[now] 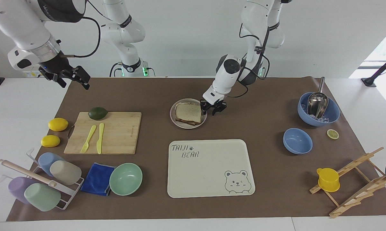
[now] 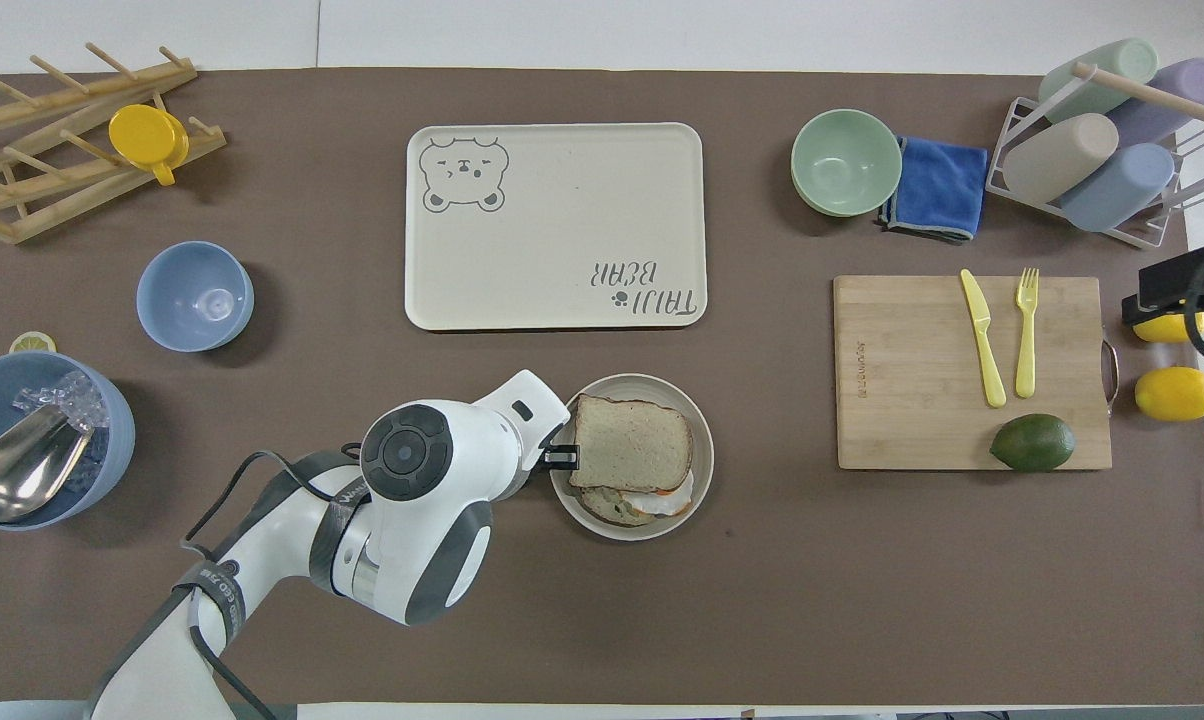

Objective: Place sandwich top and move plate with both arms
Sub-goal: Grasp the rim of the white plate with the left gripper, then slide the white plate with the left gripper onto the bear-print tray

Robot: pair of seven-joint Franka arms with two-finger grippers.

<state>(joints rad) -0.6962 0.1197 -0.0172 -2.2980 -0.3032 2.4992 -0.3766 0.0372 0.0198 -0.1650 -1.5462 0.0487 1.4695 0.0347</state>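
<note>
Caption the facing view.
Left gripper at small round beige plate's rim, plain bread slice on top; right gripper raised.

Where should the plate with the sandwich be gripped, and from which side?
Probably by its low rim, since the sandwich top fills the middle of the plate. The rim toward the left arm's end is bare, and the left gripper is already there. The rim toward the right arm's end also shows bare, which would suit the right gripper, now up over the table's edge by the cutting board.
</note>
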